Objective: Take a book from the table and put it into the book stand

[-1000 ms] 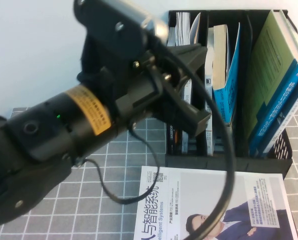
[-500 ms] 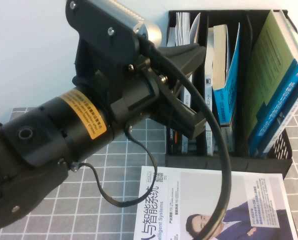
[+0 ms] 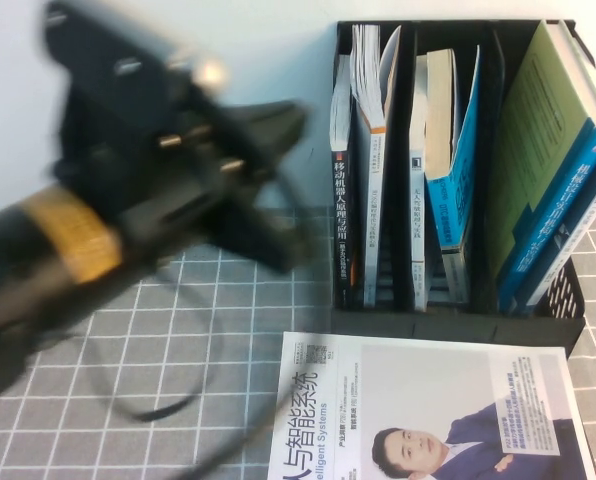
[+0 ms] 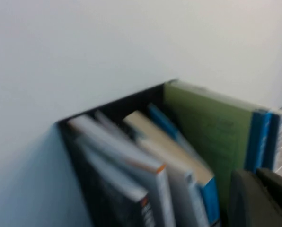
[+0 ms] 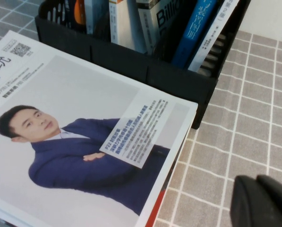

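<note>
High view first: my left hand [image 3: 278, 190] hangs in the air to the left of the book stand [image 3: 448, 320], blurred, its jaws open and empty; I see no book in it; the book [image 3: 538, 140], one of the thin ones, stands in the stand's left compartment, so I judge the placing done. The left wrist view agrees; the book [image 4: 212, 137] sits upright at the left end of the row inside the stand [image 4: 117, 101]. My right hand [image 5: 266, 201] shows only as a dark tip low over the worktop [image 5: 254, 118] in its own wrist view, near the corner of the white book [image 3: 428, 410] with the suited man, which lies flat in front of the stand; whether that hand is open or closed I cannot tell. On handling, I reckon the thin book is light and bends a little, its cover likely smooth and a bit slippery; if I had to take it again, I'd pinch it across its thickness near the spine, at the top edge that stands clear of the stand.
</note>
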Controlling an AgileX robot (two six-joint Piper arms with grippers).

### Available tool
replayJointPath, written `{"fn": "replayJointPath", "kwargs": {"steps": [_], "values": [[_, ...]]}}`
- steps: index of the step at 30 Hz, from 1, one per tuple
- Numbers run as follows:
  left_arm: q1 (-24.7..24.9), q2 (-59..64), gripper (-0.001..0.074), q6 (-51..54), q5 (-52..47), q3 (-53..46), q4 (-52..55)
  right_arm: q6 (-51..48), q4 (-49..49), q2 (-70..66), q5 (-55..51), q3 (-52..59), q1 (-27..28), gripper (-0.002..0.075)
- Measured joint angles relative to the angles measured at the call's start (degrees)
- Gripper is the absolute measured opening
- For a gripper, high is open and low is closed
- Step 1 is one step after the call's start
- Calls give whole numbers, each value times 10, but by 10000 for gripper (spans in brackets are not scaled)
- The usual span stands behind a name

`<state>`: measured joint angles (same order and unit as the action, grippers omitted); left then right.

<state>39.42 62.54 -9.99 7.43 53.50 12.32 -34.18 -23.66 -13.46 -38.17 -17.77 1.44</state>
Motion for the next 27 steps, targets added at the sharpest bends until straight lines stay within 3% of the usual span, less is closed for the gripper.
{"fn": "replayJointPath", "kwargs": {"steps": [7, 17, 23, 27], "values": [[-112, -178, -3, -3, -127, -166, -8, 0, -6, 0, 0, -1, 0, -3], [-272, -486, -3, -93, -104, -473, -27, 0, -13, 0, 0, -1, 0, -3], [-340, -609, -3, -138, -153, -547, -61, 0, -15, 0, 1, -1, 0, -3], [-347, -630, -3, -147, -211, -547, -68, 0, -18, 0, 1, -1, 0, -3]]}}
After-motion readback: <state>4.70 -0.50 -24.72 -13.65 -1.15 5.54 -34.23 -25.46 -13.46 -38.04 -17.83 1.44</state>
